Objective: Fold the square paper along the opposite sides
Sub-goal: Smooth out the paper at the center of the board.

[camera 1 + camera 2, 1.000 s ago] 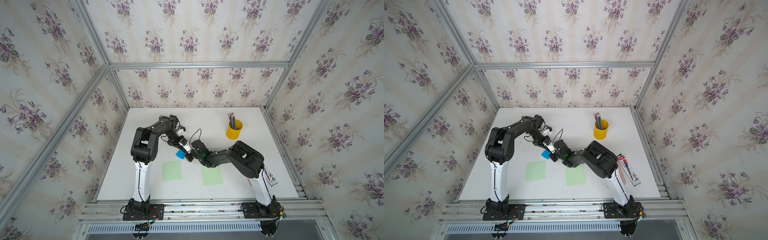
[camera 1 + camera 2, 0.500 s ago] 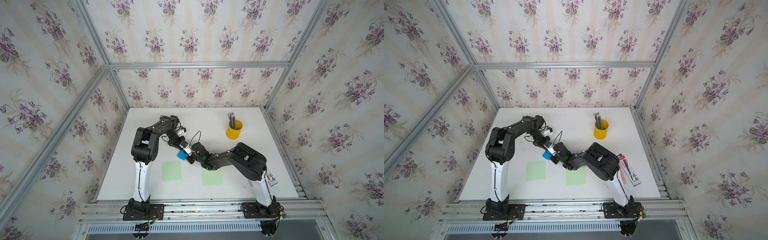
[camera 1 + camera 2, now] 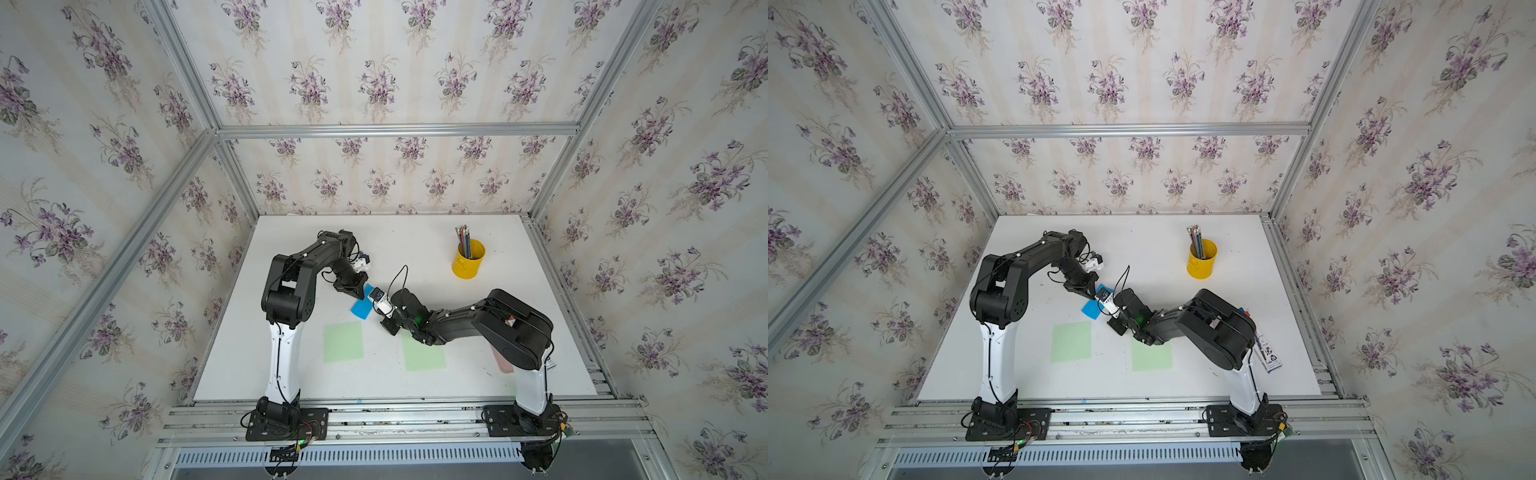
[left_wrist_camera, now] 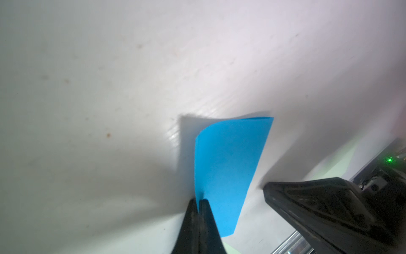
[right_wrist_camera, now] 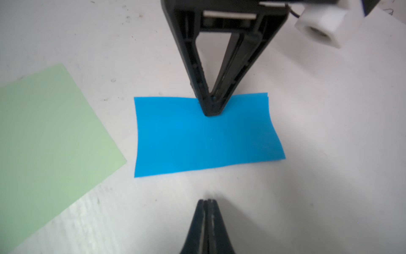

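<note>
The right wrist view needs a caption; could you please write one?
Folded blue paper under the tip of the shut left end effector; shut right end effector clear of it; green sheet alongside.

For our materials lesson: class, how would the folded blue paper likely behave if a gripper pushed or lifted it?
Probably floppy: the blue paper bows, its edges curving off the table. Likely light and prone to slide when pushed; the shut left gripper presses its tip on it. The fold may spring open: two layers show slightly apart at one corner.
</note>
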`<state>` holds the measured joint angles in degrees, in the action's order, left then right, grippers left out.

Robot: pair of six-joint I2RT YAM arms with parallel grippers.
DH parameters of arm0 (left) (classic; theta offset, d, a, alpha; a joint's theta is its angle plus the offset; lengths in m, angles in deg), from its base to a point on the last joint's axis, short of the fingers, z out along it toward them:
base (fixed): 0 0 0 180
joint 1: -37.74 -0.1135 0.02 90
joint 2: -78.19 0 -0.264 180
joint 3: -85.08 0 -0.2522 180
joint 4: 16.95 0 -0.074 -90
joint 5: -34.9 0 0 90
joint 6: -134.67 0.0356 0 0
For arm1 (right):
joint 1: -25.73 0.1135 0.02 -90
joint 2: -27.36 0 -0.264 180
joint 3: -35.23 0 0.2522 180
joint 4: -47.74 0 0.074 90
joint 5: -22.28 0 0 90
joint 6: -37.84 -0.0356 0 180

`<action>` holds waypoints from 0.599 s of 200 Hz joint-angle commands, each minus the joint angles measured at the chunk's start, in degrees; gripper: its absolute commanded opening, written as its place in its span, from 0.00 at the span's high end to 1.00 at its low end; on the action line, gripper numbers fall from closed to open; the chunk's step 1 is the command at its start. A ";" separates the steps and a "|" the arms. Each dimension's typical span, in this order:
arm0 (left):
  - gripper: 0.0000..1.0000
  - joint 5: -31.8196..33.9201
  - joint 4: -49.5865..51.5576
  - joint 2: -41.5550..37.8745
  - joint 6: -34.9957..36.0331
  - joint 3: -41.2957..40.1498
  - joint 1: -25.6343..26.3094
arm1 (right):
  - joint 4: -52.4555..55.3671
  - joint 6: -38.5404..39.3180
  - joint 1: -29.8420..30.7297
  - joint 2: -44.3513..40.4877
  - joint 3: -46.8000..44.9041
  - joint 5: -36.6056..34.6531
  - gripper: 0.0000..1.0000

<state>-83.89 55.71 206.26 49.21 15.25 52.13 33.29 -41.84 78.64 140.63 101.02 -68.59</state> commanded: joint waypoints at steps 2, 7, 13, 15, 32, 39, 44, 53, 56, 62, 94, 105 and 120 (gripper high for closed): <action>1.00 0.35 0.17 -0.10 0.47 -0.15 0.10 | 1.84 0.12 0.52 -0.84 1.88 2.40 1.00; 1.00 0.24 0.18 -0.10 0.52 -0.16 0.06 | 0.71 0.18 0.98 -0.74 2.20 2.57 1.00; 1.00 0.25 0.17 -0.10 0.43 -0.12 0.05 | 0.06 0.07 1.56 -0.22 3.08 2.61 1.00; 1.00 0.28 0.17 -0.10 0.42 -0.08 0.10 | 0.01 0.01 1.69 0.07 3.47 2.80 1.00; 1.00 0.24 0.26 -0.10 0.47 0.02 0.10 | -0.71 -0.74 2.55 2.75 6.17 3.92 1.00; 1.00 0.30 0.26 -0.15 0.56 0.01 0.11 | -0.84 -0.83 2.80 3.97 7.06 4.34 1.00; 1.00 0.33 0.26 -0.19 0.48 -0.06 0.08 | -0.44 -0.84 3.03 4.70 7.81 4.53 1.00; 1.00 0.33 0.26 -0.30 0.56 -0.14 0.05 | -0.38 -1.00 3.39 5.64 8.46 4.59 1.00; 1.00 0.40 0.26 -0.28 0.61 -0.16 0.10 | -0.56 -1.09 3.43 5.79 8.53 4.70 1.00; 1.00 0.55 0.19 -0.36 0.55 -0.20 0.11 | -0.42 -1.14 3.53 6.35 8.85 4.82 1.00; 1.00 0.78 0.28 -0.52 0.52 -0.16 0.06 | 2.85 -1.25 4.13 7.95 8.24 3.54 1.00; 1.00 0.85 0.30 -0.62 0.56 -0.03 0.09 | 3.52 -1.63 4.18 7.48 7.04 3.07 1.00; 1.00 0.95 0.34 -0.73 0.57 0.09 -0.07 | 4.91 -1.81 4.60 6.90 5.63 2.40 1.00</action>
<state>-83.72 55.73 206.13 49.23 15.16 52.24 30.80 -43.02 82.73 147.82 108.54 -65.61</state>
